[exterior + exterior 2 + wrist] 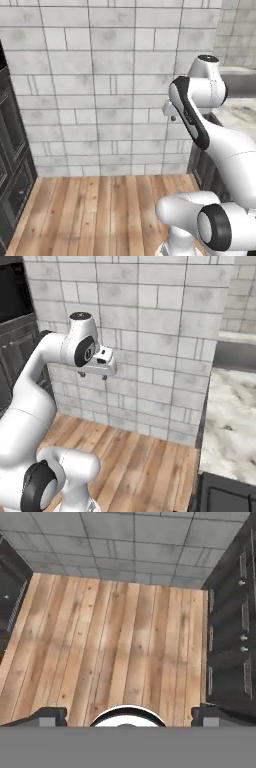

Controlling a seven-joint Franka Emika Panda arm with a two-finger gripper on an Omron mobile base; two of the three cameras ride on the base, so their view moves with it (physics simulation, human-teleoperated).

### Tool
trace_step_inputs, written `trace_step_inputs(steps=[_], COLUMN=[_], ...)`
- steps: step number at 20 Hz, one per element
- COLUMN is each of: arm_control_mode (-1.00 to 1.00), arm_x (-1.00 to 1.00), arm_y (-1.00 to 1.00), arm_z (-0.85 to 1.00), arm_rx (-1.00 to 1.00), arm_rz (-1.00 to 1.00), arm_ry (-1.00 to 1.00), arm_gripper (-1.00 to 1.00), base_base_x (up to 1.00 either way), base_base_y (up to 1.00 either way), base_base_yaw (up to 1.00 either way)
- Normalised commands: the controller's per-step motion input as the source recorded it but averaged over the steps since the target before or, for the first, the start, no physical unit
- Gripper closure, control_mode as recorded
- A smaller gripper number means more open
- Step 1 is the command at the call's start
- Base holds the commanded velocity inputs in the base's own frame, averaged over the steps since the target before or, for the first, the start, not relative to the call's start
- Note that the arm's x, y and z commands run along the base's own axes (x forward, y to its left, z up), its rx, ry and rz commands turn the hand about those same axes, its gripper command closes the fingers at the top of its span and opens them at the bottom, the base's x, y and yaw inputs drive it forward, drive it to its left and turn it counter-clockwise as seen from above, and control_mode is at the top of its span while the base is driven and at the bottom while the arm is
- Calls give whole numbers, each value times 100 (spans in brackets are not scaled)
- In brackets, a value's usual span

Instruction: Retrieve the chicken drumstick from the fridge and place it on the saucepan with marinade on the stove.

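The gripper (93, 376) hangs with fingers spread wide and empty above the wooden floor (115, 642). The floor runs bare up to the grey tiled wall (100, 75), edged by dark cabinets (232, 627) on either side. The drumstick's place cannot be told.

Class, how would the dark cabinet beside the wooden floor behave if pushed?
The dark cabinet looks stiff and probably heavy; it runs along the floor to the wall, so it likely wouldn't tip. Its small knobs may be slippery.
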Motion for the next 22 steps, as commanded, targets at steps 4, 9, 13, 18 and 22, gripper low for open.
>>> trace_step_inputs(steps=[4,9,13,18,22], arm_control_mode=[100,100,100,100,100], arm_x=[0,0,0,0,0], arm_y=[0,0,0,0,0], arm_z=[0,0,0,0,0], arm_rx=[0,0,0,0,0], arm_rz=[0,0,0,0,0], arm_ry=[0,0,0,0,0], arm_gripper=[-100,-100,-100,-100,-100], base_base_x=[-15,-14,-1,0,35], base_base_y=[0,0,0,0,0], base_base_yaw=[100,100,100,100,94])
